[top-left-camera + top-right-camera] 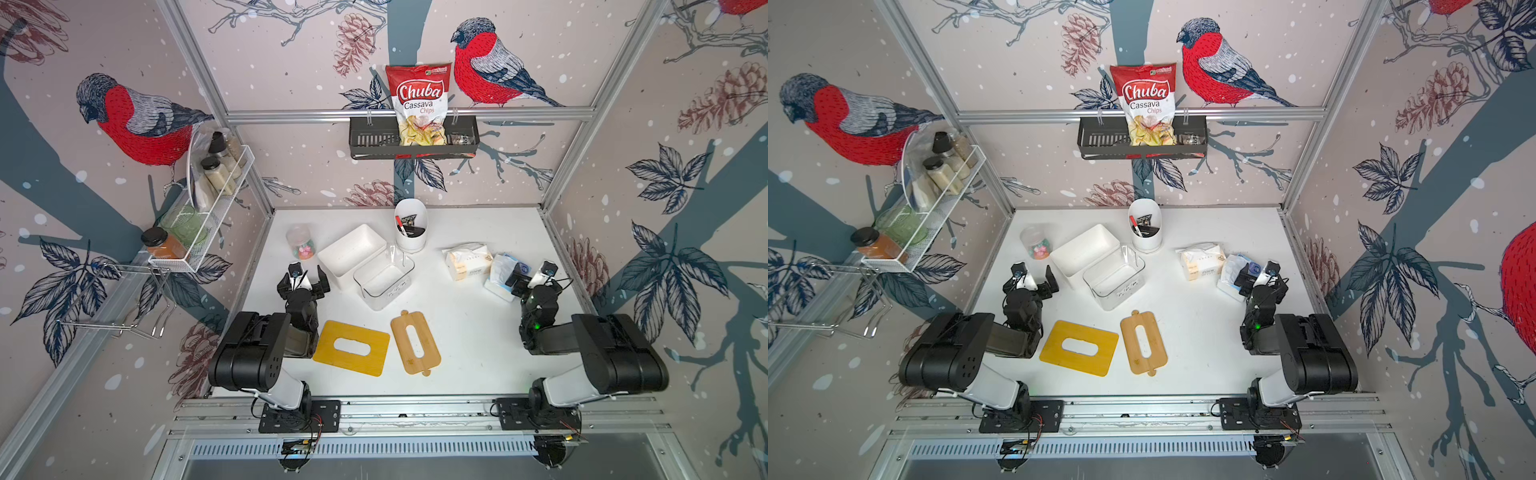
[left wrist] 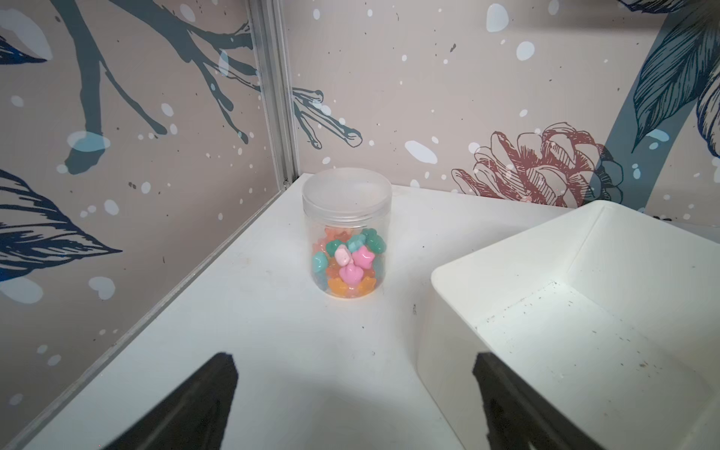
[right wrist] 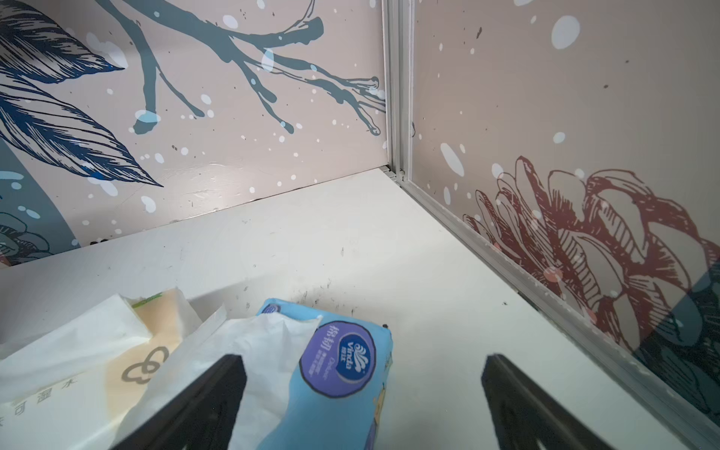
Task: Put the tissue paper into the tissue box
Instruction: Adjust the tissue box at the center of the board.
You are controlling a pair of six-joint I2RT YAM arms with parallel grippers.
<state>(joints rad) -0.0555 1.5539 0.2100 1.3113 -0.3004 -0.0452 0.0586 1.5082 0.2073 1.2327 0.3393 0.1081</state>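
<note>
On the right side of the white surface [image 1: 457, 332], the right fingers [image 3: 202, 401] stand spread wide, grasping nothing. One is over the white tissue spilling from the blue Vinda tissue pack [image 3: 337, 362], its partner over bare surface, and whether that first finger touches the tissue can't be told. Just beside that pack lies a cream tissue pack [image 1: 467, 262], tissue poking out of it too. Over on the left, the left fingers [image 2: 187, 405] are released as well and empty, one at the near corner of the open white tissue box [image 1: 353, 249], well apart from both packs. A lidded jar of coloured pieces [image 2: 346, 233] stands ahead of them near the wall corner. A clear box [image 1: 384, 282] sits against the white one. Two slotted lids, the yellow lid [image 1: 351, 348] and the bamboo lid [image 1: 415, 343], lie flat side by side between the arms.
</note>
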